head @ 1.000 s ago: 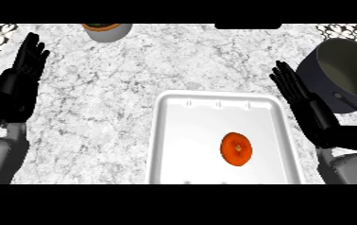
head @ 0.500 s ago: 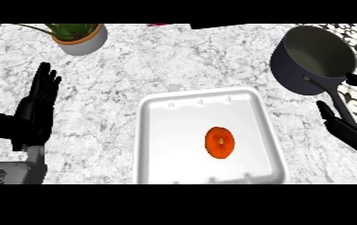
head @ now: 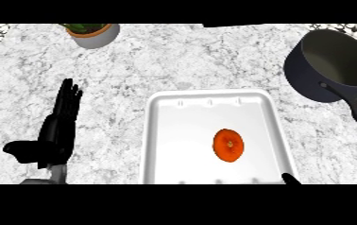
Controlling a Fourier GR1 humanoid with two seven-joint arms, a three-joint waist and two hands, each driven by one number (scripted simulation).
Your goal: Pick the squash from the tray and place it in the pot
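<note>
White-and-grey marble is what fills my view: the counter (head: 174, 58) runs edge to edge under everything. Largest on it is the white tray (head: 167, 139), a rounded rectangle lying just to the right of my left hand's fingers (head: 66, 103), with a strip of bare marble between them. Next in size is the dark pot (head: 327, 70), standing at the right edge with its mouth open toward me and a handle stub on its near wall; it sits well apart from those fingers, beyond the tray's far right corner. My left hand (head: 52, 134) comes in from the lower left, black, fingers straight and released, pointing away from me and holding nothing, thumb out to the left. Far ahead of those fingertips, near the top edge, stands a small planter (head: 94, 35) with green leaves. The squash (head: 228, 144), orange and oval, lies inside the tray, right of its middle and toward the near end, untouched. Of my right hand (head: 291, 179) I see only a dark tip at the bottom edge beside the tray's near right corner; whether it is released or clenched I cannot tell.
</note>
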